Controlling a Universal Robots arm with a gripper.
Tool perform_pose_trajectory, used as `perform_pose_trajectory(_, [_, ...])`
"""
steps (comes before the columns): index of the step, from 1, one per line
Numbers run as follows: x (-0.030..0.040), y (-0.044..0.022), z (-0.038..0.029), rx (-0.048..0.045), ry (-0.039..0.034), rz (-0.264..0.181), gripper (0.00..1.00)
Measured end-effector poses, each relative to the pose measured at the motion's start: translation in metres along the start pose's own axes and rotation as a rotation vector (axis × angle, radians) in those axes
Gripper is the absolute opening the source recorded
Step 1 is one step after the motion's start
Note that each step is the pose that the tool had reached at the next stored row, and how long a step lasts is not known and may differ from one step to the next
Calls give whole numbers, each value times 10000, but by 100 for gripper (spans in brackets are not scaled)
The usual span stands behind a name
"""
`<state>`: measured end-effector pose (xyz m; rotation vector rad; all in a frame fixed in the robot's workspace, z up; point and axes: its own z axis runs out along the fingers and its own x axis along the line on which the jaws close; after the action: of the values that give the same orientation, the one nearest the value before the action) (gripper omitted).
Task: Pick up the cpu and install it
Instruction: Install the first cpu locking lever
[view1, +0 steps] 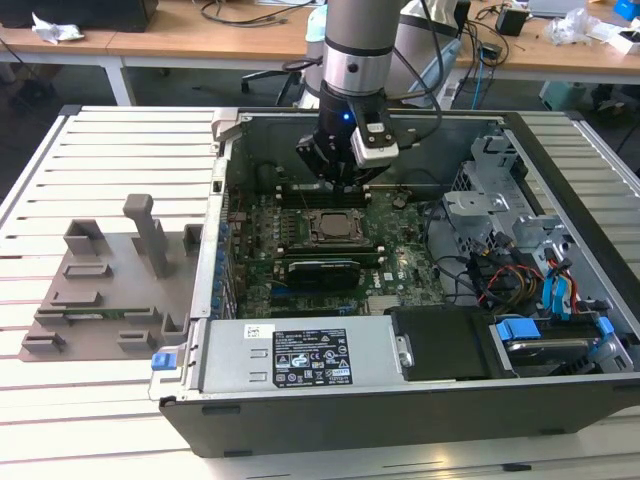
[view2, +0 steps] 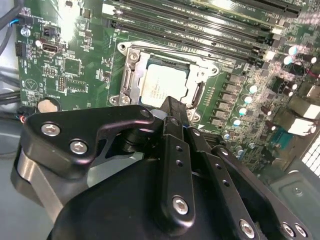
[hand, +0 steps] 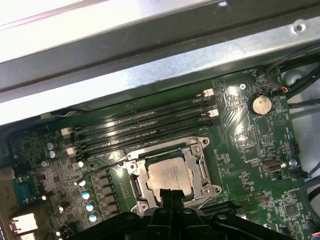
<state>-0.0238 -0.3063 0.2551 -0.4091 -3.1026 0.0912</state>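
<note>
Cpu (view2: 165, 82) lies flat inside socket frame (view2: 129, 80) on motherboard (view2: 75, 65), square to frame as seating needs. Hand (view2: 171, 106) hovers just above cpu edge, fingers together, gripping nothing.

An open computer case (view1: 400, 425) lies on the slatted desk (view1: 80, 400) — its green motherboard (view1: 410, 265) exposed, a coin battery (hand: 260, 104) near the ends of the memory slots (hand: 145, 122). A grey fixture (view1: 100, 300) sits toward the desk's edge at the exterior view's left.
</note>
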Motion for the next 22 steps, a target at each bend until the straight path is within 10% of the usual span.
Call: perform_pose_trajectory(22, [0, 0, 0, 6, -126, -2114, 11])
